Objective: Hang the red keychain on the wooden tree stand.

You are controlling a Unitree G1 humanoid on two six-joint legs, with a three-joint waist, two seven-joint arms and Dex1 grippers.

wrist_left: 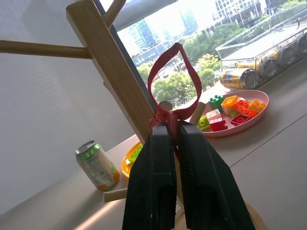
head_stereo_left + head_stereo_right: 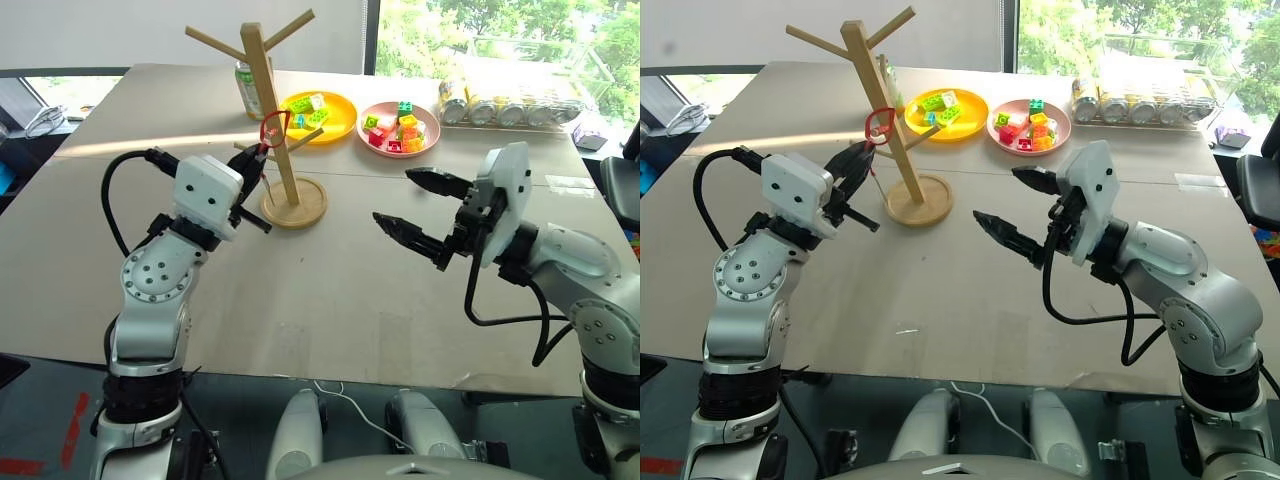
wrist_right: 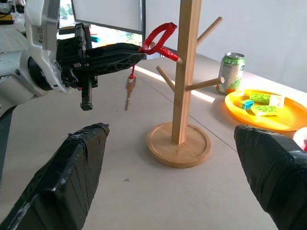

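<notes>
While the left gripper point(image 3: 139, 53) holds its jaws clamped on the red keychain point(image 1: 171, 84), loop raised just beside the wooden tree stand point(image 2: 272, 120) post near a peg, right gripper point(image 2: 410, 207) jaws wide apart, right of the stand, above the desk point(image 2: 330, 290).

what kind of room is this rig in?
Likely an office or lab room high in a city building: a large plain table, big windows with trees outside, and towers beyond the glass in the left wrist view.
</notes>
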